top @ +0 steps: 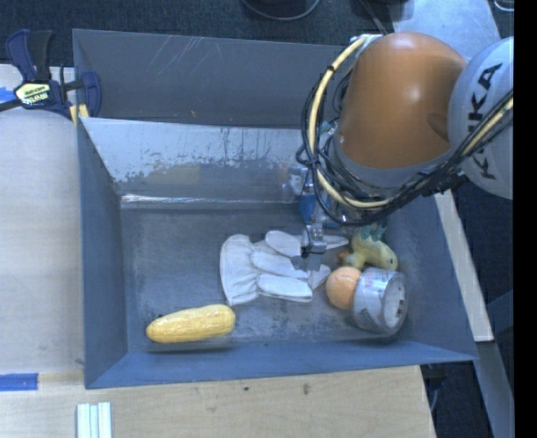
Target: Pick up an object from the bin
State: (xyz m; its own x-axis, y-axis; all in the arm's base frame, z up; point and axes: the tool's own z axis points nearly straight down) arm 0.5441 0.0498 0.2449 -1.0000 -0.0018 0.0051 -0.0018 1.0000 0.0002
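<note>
My gripper hangs under the orange-covered wrist at the right of the bin floor, its tip just above the finger ends of a white glove that lies flat in the middle. An orange ball sits right of the glove, touching a roll of silver tape. A yellow-green toy lies behind the ball, partly hidden by the arm's cables.
A yellow corn cob lies along the front wall at the lower left. The left rear corner of the bin floor is bare metal. The arm's orange cover and cable loops hang over the bin's right rear corner.
</note>
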